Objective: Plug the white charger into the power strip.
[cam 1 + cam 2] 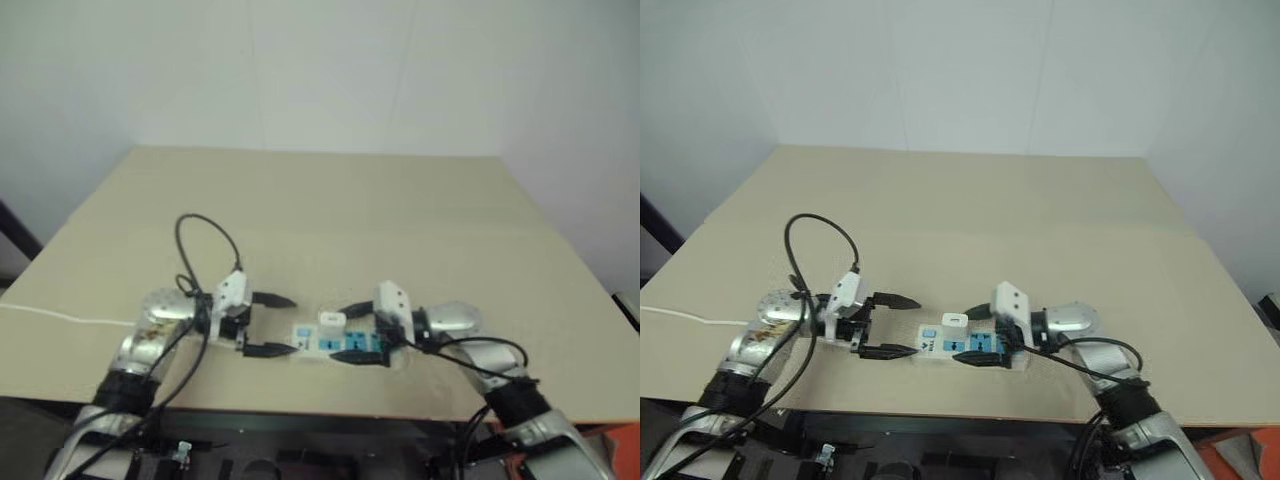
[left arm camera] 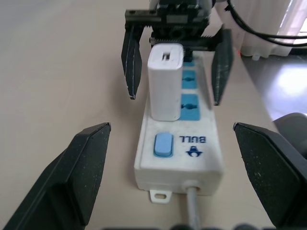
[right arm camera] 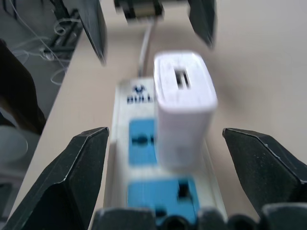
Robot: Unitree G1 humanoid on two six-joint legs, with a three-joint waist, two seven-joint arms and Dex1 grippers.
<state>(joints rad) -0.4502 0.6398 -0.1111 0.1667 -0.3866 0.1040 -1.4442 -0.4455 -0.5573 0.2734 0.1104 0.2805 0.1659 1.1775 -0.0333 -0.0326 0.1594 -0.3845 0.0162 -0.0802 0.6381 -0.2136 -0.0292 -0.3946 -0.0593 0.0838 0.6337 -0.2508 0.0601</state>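
The power strip (image 1: 345, 346) lies near the table's front edge, a white bar with blue sockets and a blue switch (image 2: 163, 144). The white charger (image 2: 164, 86) stands upright on it, over the socket beside the switch. My left gripper (image 1: 293, 325) is open just off the strip's switch end, its fingers (image 2: 91, 167) wide apart and touching nothing. My right gripper (image 1: 336, 332) is open too, with its fingers (image 3: 81, 167) on either side of the strip's other end. They stand clear of the charger (image 3: 184, 105), and nothing grips it.
The strip's thin white cord (image 1: 60, 316) trails left across the beige table (image 1: 330, 210) to its edge. A black cable loop (image 1: 205, 240) rises over my left wrist. The table's front edge runs just below both grippers. A white wall stands behind.
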